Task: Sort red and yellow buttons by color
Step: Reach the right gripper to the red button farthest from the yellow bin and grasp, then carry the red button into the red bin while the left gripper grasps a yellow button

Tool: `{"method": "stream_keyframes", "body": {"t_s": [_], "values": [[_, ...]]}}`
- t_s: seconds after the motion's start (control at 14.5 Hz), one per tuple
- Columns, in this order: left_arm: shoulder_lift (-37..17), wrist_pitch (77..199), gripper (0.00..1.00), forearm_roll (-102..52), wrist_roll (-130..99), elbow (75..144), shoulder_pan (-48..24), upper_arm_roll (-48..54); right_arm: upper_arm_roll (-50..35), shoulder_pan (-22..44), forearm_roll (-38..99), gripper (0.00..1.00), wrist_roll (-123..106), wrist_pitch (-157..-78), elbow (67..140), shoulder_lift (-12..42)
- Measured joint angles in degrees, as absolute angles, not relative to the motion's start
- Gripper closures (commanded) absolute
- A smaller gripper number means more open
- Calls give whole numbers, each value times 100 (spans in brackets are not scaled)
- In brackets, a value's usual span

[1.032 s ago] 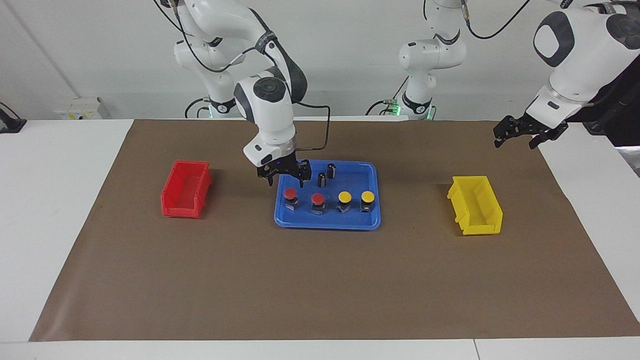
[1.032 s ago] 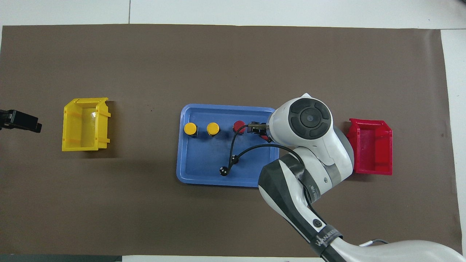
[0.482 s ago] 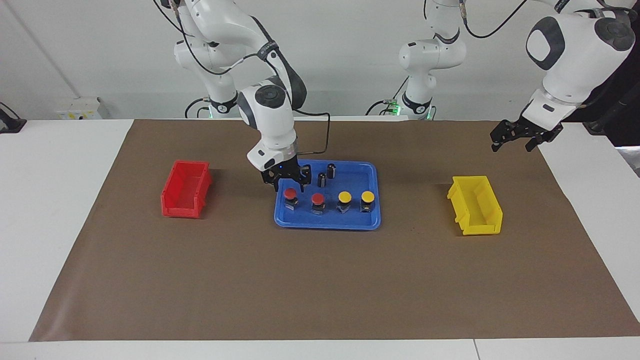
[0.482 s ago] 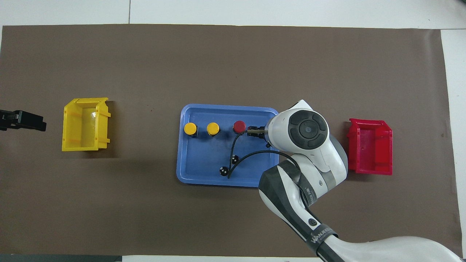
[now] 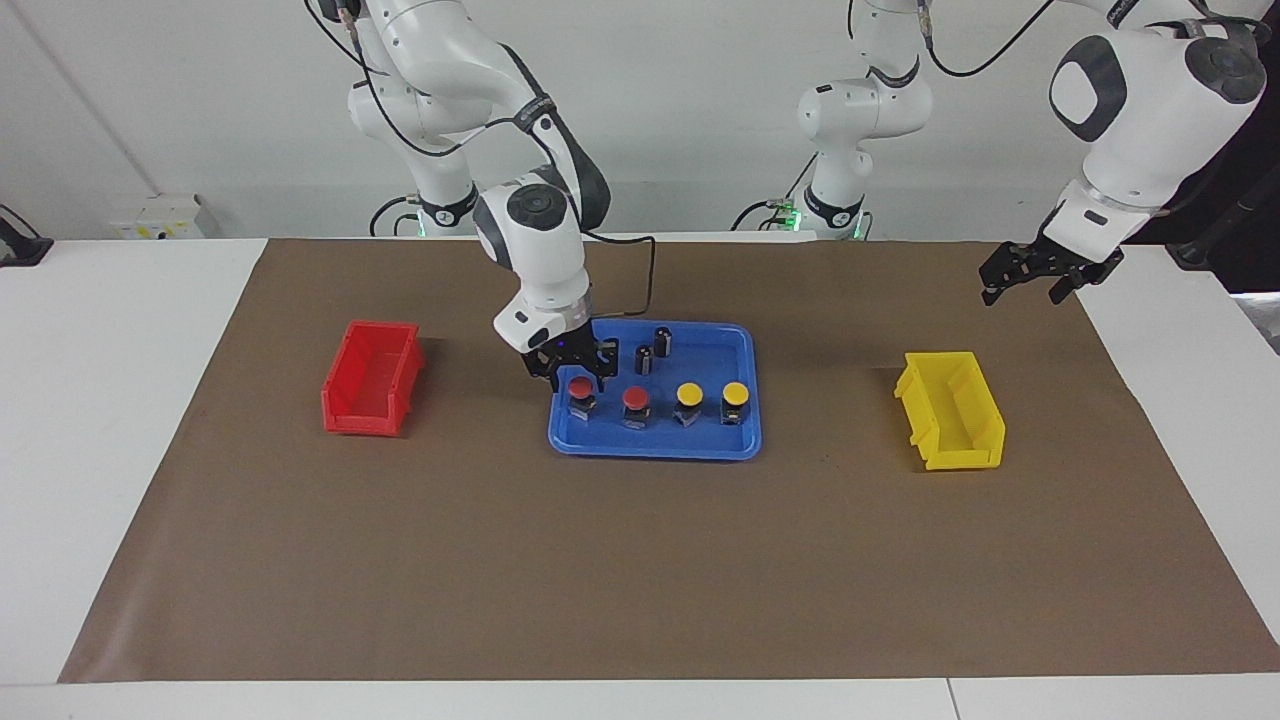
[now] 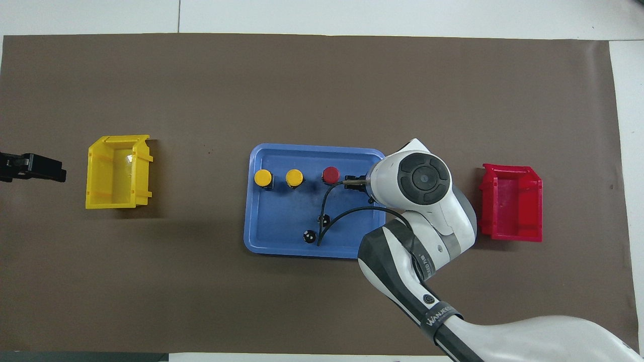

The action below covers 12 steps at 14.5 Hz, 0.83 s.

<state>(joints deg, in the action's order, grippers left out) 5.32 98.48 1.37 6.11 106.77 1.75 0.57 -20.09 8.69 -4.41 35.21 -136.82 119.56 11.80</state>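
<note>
Four buttons in a row on the blue tray (image 5: 655, 450), running nine o'clock to three o'clock in the facing view: end red button (image 5: 580, 387), second red button (image 5: 635, 398), then first yellow button (image 5: 688, 394) and second yellow button (image 5: 735, 391), all upright on stubby dark bases. End red button at the nine o'clock end of the row, toward the right arm's end of the table (image 5: 100, 400).

Low over that end red button, the right claw (image 5: 577, 372), pointing down, fingers spread astride the red cap, one at each side. Cannot tell whether the pads touch the cap. In the overhead view, that button hidden under the white wrist; only the claw's dark tip showing just beside the second red button.

At twelve o'clock of the row in the facing view, nearer to the robots, two small dark cylinders (image 5: 643, 359) (image 5: 662, 341), upright on the same tray, close together.

Tray on a brown mat (image 5: 640, 560). At nine o'clock of the tray in the facing view, well apart, a red bin (image 5: 370, 377). At three o'clock, well apart, a yellow bin (image 5: 950, 410).

Raised over the mat's edge near the yellow bin, the waiting left claw (image 5: 1035, 270), fingers spread and holding nothing.
</note>
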Motion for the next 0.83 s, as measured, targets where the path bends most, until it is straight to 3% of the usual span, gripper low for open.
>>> {"method": "stream_keyframes", "body": {"t_s": [0.14, 0.28, 0.41, 0.55, 0.83], "values": [[558, 9867, 0, 137, 610, 10708, 175, 57, -2015, 869, -473, 73, 3513, -13691, 11956, 1208], [561, 9930, 0, 137, 609, 10714, 175, 58, -2014, 867, -479, 84, 3510, -13697, 11928, 1213], [561, 10059, 0, 135, 592, 10719, 150, 81, -2000, 855, -481, 84, 3510, -13657, 11764, 1232], [558, 10185, 0, 72, 191, 10735, -177, 108, -1977, 827, -483, 84, 3510, -13123, 11287, 1260], [343, 10780, 1, 50, -1932, 10900, -1852, 189, -1968, 208, -504, 84, 3165, -11584, 10336, 1113]]}}
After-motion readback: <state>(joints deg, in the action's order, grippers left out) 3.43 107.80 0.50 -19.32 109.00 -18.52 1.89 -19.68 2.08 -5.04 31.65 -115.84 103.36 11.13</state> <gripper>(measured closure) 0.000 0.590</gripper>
